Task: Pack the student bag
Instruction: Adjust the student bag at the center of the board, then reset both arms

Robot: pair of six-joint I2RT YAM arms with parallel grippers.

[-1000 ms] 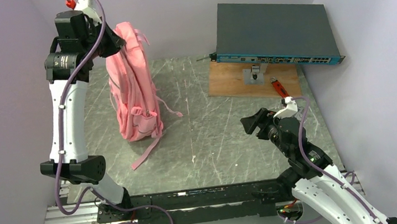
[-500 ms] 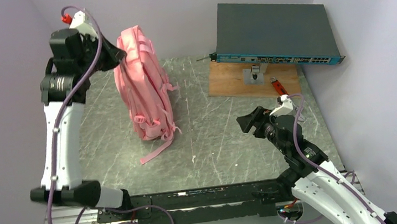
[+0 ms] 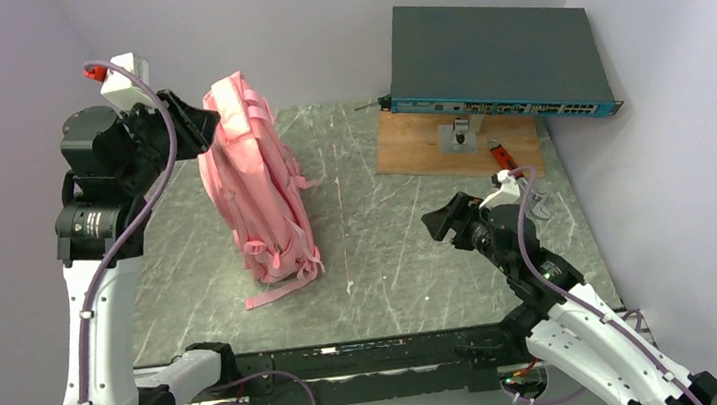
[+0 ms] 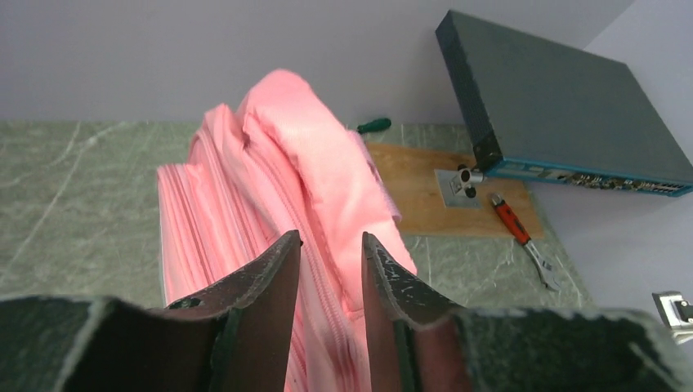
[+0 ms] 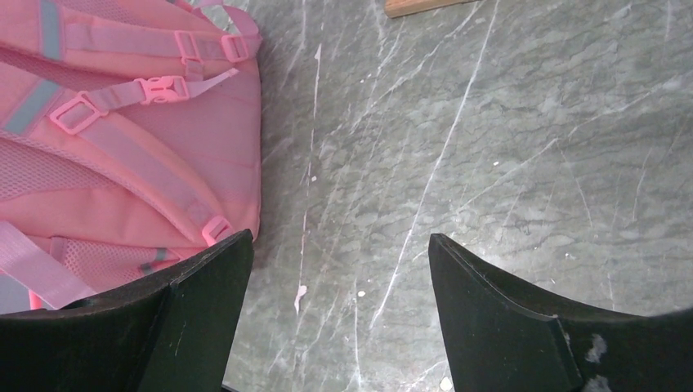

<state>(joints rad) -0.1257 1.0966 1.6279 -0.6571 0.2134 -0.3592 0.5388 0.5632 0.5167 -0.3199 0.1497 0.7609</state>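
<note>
**On the bench, a pink bag stands up tall**

Close to the arm bases, the right gripper (image 3: 439,222) hangs low over the bench (image 3: 392,269). Its two fingers are wide apart and hold nothing. Only bare grey bench shows between them. It is near the bottom end of the bag but not touching it.

A little farther back, on the left half of the bench, the bag (image 3: 257,188) stands on its bottom. It leans a bit, and its straps face the right arm. One loose strap lies on the bench by its foot.

Up at the top of the bag is the left gripper (image 4: 329,241). Its fingers have just a thin gap. Pink cloth shows through the gap, but I see nothing pinched in it. I cannot tell if the fingers touch the bag.

I think the job now is to get the bag standing steady so it can be opened. A soft bag like this can flop over. So the left gripper should move slowly and not drag the cloth. The right gripper would do well to come in low and catch the side if the bag tips. A zip shows along the top, so that is the place to go for.

At the far side are a wood board (image 3: 419,146), a red tool (image 3: 503,157) and a big dark box (image 3: 495,52), well apart from the bag.
</note>
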